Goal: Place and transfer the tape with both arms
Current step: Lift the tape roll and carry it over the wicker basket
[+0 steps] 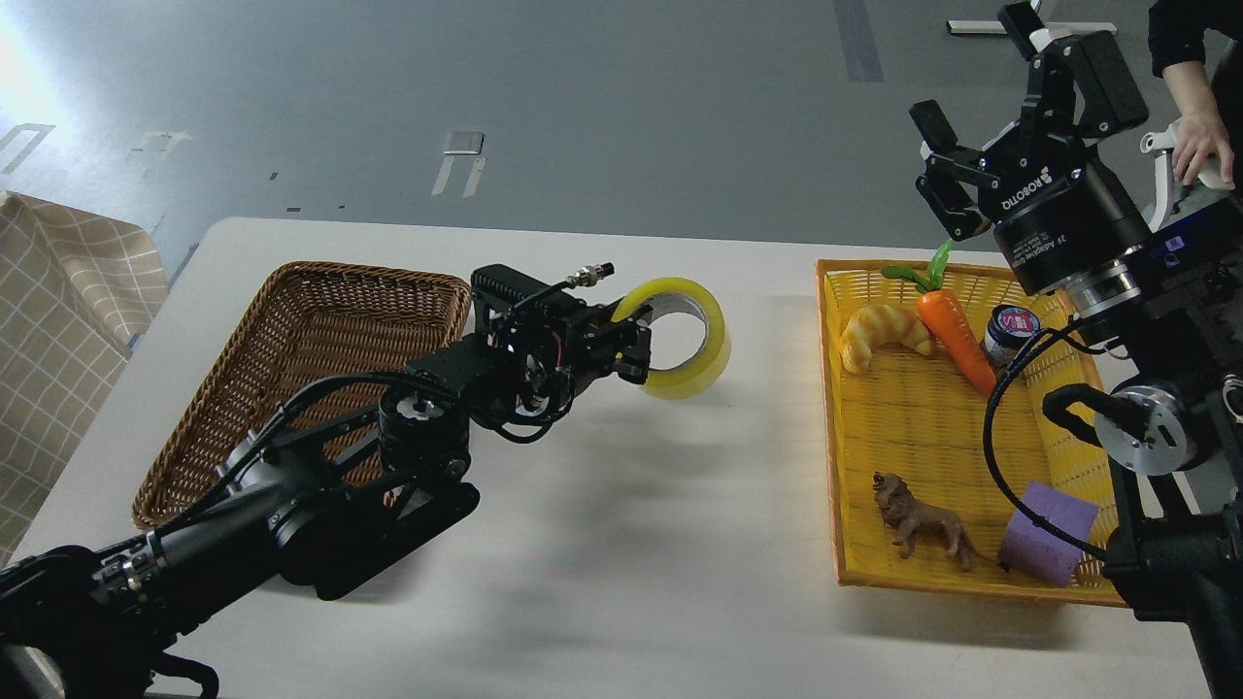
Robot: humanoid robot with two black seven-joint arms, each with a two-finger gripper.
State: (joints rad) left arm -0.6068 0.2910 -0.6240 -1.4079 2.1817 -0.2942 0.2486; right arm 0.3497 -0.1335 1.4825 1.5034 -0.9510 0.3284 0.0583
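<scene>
Tape [685, 335] held off the table [602, 544] at about centre frame, slightly toward 12 o'clock, clamped by the left gripper [633, 342]. Gripper fingers pinch the roll's wall at its 9 o'clock side; roll stands on edge, hole facing the camera, grey-white core visible inside the yellow band. Left arm [320, 485] comes in from 8 o'clock and crosses over the near edge of the brown wicker basket [320, 320], which lies just beside the tape at 9 o'clock.

Right gripper [976, 116] raised at 2 o'clock, fingers spread apart, holding nothing. It hangs above the far end of the yellow tray [923, 417] at 3 o'clock.

In the tray: croissant [882, 335] and carrot [957, 335] at the far end, small jar [1010, 330] just beside the carrot, toy lion [923, 524] and purple cube [1047, 532] at the near end.

Person's hand [1199, 146] at the 2 o'clock corner, resting on white equipment.
</scene>
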